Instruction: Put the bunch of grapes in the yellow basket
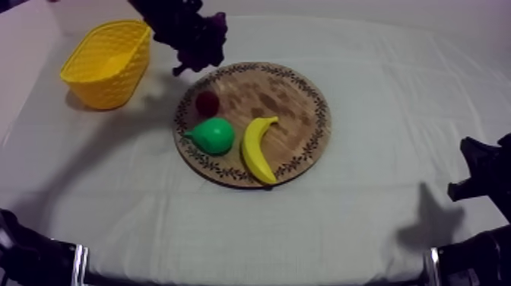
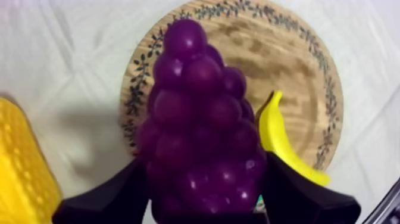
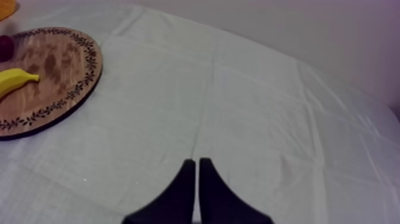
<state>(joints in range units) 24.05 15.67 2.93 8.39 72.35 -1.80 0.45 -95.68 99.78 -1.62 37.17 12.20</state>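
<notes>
A purple bunch of grapes point(image 1: 202, 39) hangs in the air above the far left rim of the round wooden board point(image 1: 296, 103), with my left gripper point(image 1: 186, 34) shut on it. From the left wrist, the grapes point(image 2: 199, 125) sit between my two black fingers point(image 2: 107, 199), over the board point(image 2: 297, 65) and beside the yellow basket point(image 2: 24, 173). The yellow basket point(image 1: 109, 61) stands at the far left of the table. My right gripper point(image 3: 197, 170) is shut on nothing, low over bare cloth at the right side point(image 1: 479, 179).
On the board lie a small red fruit point(image 1: 207, 102), a green pear point(image 1: 213, 135) and a banana point(image 1: 257, 148). The banana point(image 2: 280, 143) also lies beside the green pear. The board point(image 3: 53, 83) with its banana point(image 3: 15, 78) lies left of my right gripper.
</notes>
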